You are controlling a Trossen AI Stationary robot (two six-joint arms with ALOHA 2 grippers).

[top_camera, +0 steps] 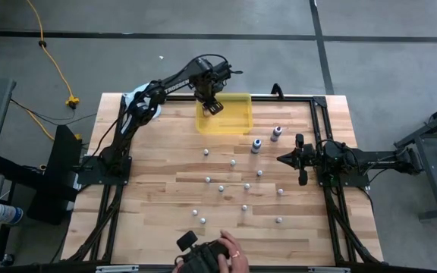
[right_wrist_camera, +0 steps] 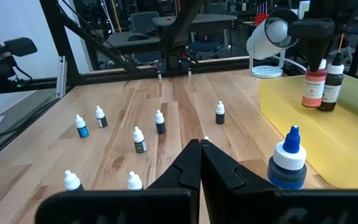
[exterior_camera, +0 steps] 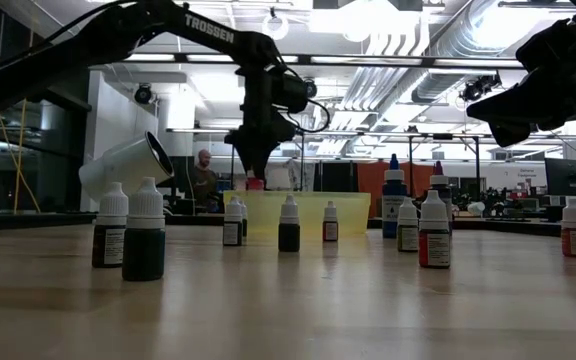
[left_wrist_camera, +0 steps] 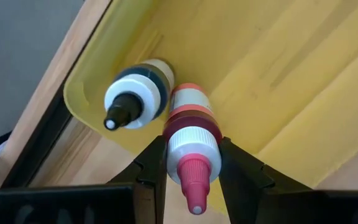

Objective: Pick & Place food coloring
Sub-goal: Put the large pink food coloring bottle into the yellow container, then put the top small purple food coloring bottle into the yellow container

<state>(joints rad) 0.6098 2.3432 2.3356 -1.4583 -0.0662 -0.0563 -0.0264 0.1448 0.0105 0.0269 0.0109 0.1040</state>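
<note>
left claw (left_wrist_camera: 193, 165) gripping red bottle (left_wrist_camera: 190, 140), tray (left_wrist_camera: 291, 68) corner

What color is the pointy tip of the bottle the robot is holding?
Pink-red. The bottle shows best in the left wrist view.

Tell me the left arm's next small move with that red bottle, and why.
Probably lower it a touch and open the fingers. The left gripper holds the red bottle inside the yellow tray, upright beside a dark bottle already standing there. Whether the base touches the tray floor cannot be told. The right gripper waits shut near the table's right edge.
</note>
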